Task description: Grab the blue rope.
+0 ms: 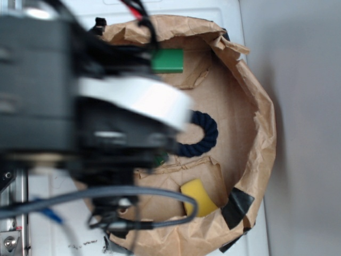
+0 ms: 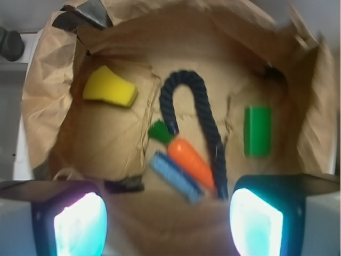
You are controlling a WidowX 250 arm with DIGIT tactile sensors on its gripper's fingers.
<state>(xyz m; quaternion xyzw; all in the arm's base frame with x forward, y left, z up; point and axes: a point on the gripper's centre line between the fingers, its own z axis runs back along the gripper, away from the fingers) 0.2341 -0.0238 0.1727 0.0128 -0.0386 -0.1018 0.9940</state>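
Exterior view: crumpled brown paper nest [image 1: 256, 106] is holding the thick navy twisted rope [image 1: 205, 133], curving out beside the blurred black arm.
Wrist view: gripper [image 2: 168, 213] is hovering spread wide above the rope [image 2: 205, 114]; it should be descending on the arch, clear of the orange toy carrot [image 2: 192, 162].

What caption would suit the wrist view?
Open gripper above a paper bag holding rope, carrot, sponges and block.

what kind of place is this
Probably a robot lab bench: a crumpled brown paper bag laid open as a bin, holding practice items such as a blue rope, a toy carrot and a green block, with the open claw above.
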